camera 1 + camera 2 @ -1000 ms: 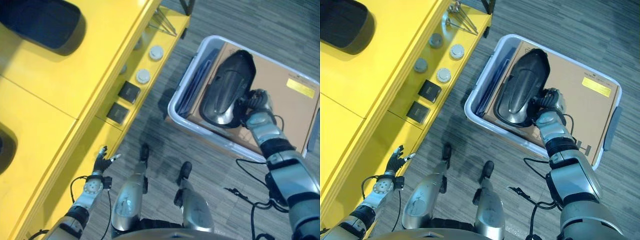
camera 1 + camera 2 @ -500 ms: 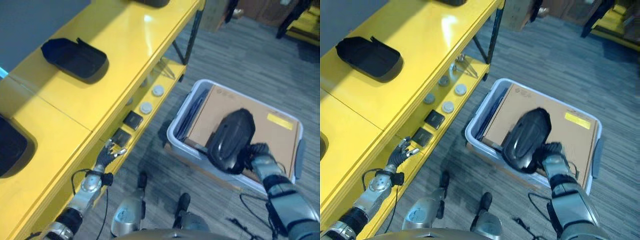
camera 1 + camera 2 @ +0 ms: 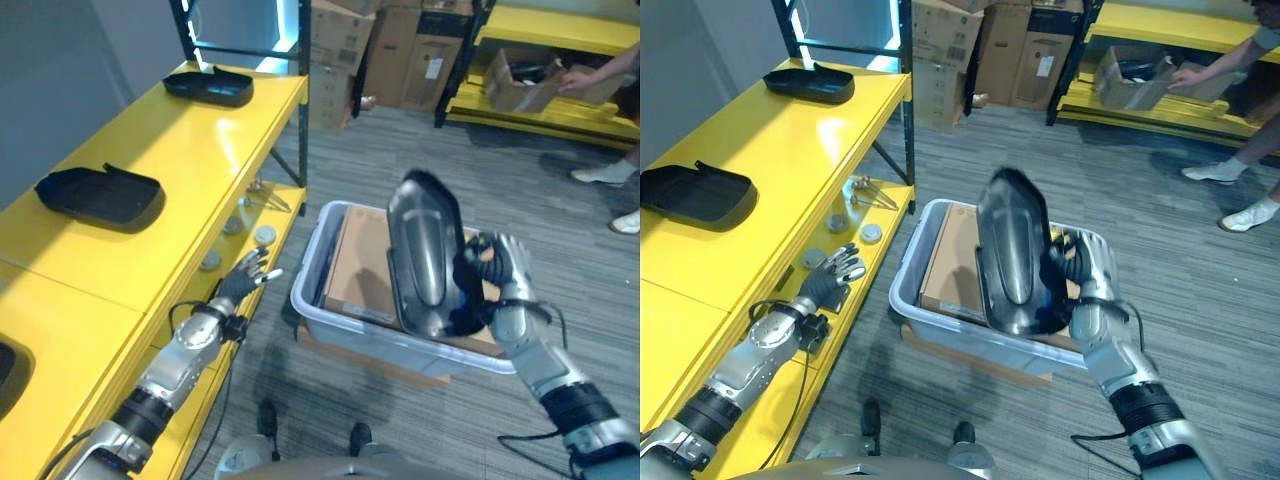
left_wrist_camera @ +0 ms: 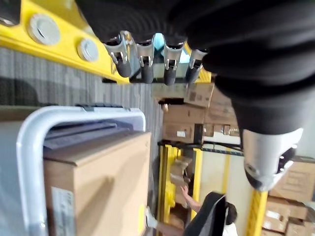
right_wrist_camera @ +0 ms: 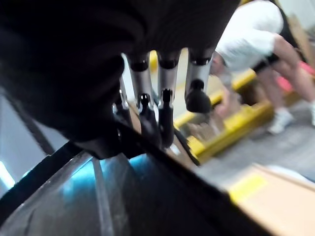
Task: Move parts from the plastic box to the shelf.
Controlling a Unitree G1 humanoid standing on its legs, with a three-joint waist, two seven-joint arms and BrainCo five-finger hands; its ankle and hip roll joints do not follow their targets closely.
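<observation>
The black moulded part is up off the cardboard now: a second ago it lay flat across the sheet in the plastic box, and here it stands nearly on end above the box's right half, domed glossy side turned toward the shelf. The head camera has swung up too, so the aisle, stacked cartons and a person at 1 o'clock come into sight. To my eye the pick is done and the handover to the left hand is next. The right hand grips the part's edge at its 3 o'clock side, fingers curled over the rim, the shell hanging out past them. The left hand hovers beside the yellow shelf at 9 o'clock, fingers spread, holding nothing. Three similar black parts rest on the shelf top.
</observation>
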